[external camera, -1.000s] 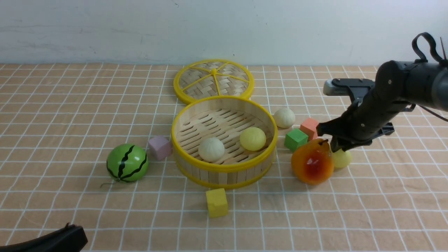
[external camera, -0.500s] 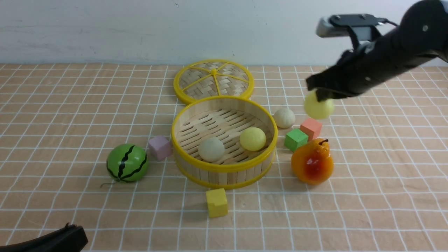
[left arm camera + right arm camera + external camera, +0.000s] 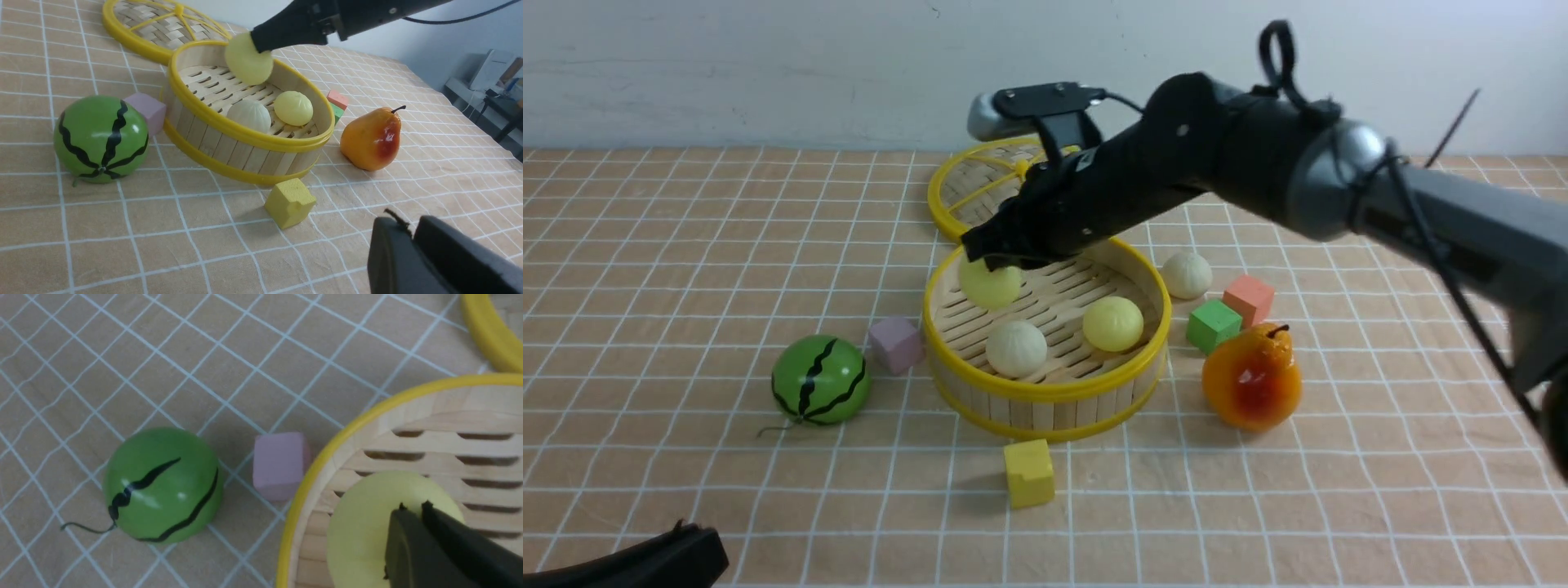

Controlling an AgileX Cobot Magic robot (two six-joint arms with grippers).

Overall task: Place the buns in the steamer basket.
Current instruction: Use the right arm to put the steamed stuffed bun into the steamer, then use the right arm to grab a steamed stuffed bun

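Observation:
The steamer basket (image 3: 1045,390) stands mid-table with an off-white bun (image 3: 1016,348) and a pale yellow bun (image 3: 1112,323) on its slatted floor. My right gripper (image 3: 980,255) reaches in from the right and is shut on another pale yellow bun (image 3: 988,284), which hangs over the basket's left inner side. The right wrist view shows this bun (image 3: 359,522) pinched at its top, just inside the yellow rim (image 3: 327,457). A second off-white bun (image 3: 1186,274) lies on the table right of the basket. My left gripper (image 3: 404,222) hovers well above the table at the near left, jaws together and empty.
The woven lid (image 3: 968,184) lies behind the basket, partly covered by my right arm. A watermelon ball (image 3: 819,380) and a pink cube (image 3: 895,344) sit left of the basket. A yellow cube (image 3: 1028,473) sits in front; green (image 3: 1213,325) and orange (image 3: 1248,299) cubes and a pear (image 3: 1252,380) sit right.
My right gripper closed on the yellow bun beside the pear, lifted it, and swung left to above the basket's left side. The left arm has not moved.

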